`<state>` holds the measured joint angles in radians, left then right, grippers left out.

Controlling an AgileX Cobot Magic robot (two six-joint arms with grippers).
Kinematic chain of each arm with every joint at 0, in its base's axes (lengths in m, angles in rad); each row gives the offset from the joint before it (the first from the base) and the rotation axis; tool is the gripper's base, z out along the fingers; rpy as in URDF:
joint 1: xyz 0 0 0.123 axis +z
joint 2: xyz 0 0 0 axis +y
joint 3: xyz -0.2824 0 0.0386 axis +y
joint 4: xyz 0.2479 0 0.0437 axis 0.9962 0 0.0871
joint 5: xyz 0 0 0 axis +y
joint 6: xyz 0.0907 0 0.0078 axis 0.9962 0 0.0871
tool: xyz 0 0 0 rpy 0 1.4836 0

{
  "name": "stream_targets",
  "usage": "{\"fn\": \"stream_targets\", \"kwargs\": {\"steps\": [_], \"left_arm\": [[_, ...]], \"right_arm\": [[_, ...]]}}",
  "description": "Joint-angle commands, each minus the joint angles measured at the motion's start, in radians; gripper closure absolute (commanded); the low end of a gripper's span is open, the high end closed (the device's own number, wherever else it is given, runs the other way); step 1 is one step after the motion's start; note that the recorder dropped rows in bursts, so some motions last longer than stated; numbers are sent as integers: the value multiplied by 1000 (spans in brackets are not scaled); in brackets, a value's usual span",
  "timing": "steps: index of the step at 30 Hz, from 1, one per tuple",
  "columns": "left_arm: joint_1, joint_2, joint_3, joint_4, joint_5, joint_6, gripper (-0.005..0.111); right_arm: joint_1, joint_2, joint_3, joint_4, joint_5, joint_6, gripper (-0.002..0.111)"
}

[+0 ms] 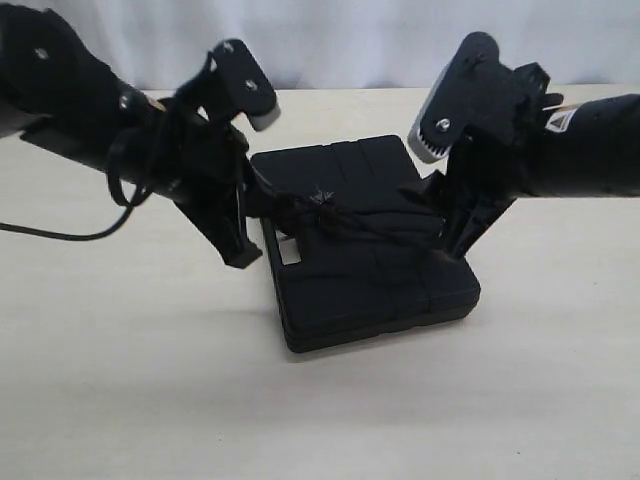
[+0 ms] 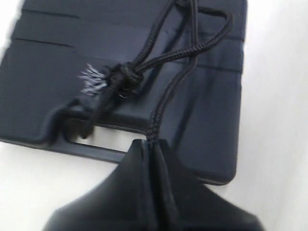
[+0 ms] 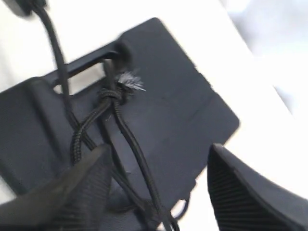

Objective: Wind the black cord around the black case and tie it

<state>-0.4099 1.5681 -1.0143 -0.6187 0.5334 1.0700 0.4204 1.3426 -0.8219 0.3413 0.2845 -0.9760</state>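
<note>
Exterior view: the black case (image 1: 370, 280) lies flat on the pale surface (image 1: 150, 380), with the black cord (image 1: 350, 222) crossing its top. The left claw (image 1: 243, 255) is at its handle-slot side and the right claw (image 1: 455, 240) at the opposite edge.

Left wrist view: the left claw is pressed together, clamped on the cord just beyond the frayed knot (image 2: 120, 77).

Right wrist view: the right claw's fingers (image 3: 82, 183) stand apart, and cord strands run close beside one finger.

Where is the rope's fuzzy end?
In the exterior view, the cord's frayed end sits on top of the black case, near its handle slot.
</note>
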Motion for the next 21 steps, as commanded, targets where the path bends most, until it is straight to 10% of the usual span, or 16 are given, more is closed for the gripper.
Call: {"fn": "stream_targets", "kwargs": {"steps": [1,21], "left_arm": [[17,-91,-42,6,2,-58,107],[15,-145,-222,3,-257,-99,107]], "right_arm": [[-48,-8,-4,-21,-29,64,52],[-45,-8,-4,-18,-161,64,52]]}}
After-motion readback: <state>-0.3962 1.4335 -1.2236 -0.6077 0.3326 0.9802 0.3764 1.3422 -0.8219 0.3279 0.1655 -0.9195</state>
